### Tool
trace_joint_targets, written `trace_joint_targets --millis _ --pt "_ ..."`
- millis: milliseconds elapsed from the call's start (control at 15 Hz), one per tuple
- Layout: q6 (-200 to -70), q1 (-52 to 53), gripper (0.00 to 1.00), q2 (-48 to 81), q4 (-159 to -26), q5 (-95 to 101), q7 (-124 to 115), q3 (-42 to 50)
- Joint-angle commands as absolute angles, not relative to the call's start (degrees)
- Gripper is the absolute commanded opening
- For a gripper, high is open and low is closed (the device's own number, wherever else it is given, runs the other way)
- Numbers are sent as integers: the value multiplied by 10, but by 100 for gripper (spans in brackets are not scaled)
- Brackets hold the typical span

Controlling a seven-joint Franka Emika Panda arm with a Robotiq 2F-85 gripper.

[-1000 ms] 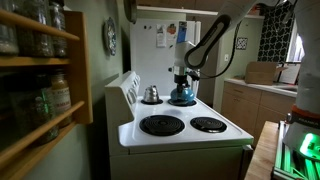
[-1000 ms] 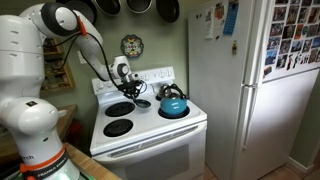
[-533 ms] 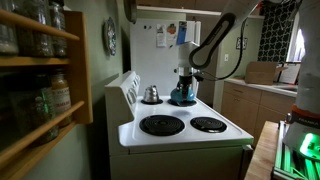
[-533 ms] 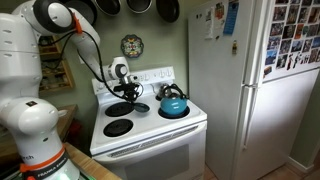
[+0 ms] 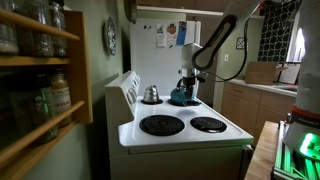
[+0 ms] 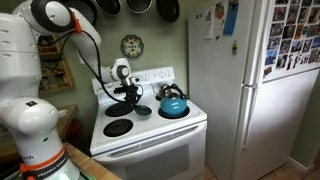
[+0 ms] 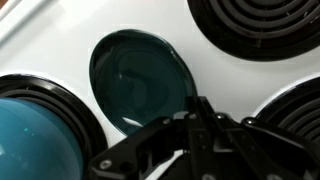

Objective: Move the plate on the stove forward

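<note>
The plate [image 7: 140, 80] is held up over the stove [image 6: 150, 128], over the white table [image 7: 60, 50] that its top makes. It hangs over the middle between the burners, well away from every edge and corner. It looks glossy, stiff and light, probably glass or ceramic, so it is likely to be slippery and breakable. Its rim is raised off the table, pinched in the gripper.

The gripper [image 7: 197, 103] hangs over the plate's rim, its fingers apparently closed on it. The kettle [image 7: 30, 140] stands just beside the plate on a back burner [image 7: 262, 14].
</note>
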State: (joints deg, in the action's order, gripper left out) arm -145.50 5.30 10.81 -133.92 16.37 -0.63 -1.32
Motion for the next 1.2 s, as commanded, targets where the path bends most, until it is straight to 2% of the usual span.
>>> trace_joint_targets --millis 0,67,133,1133 --pt "-1454 52 7 107 -1339 163 -7 -15" --pt "-1454 52 7 107 -1339 163 -7 -15" --pt "-1454 52 2 107 -1339 163 -7 -15" --pt "-1416 75 2 158 -1312 255 -184 29"
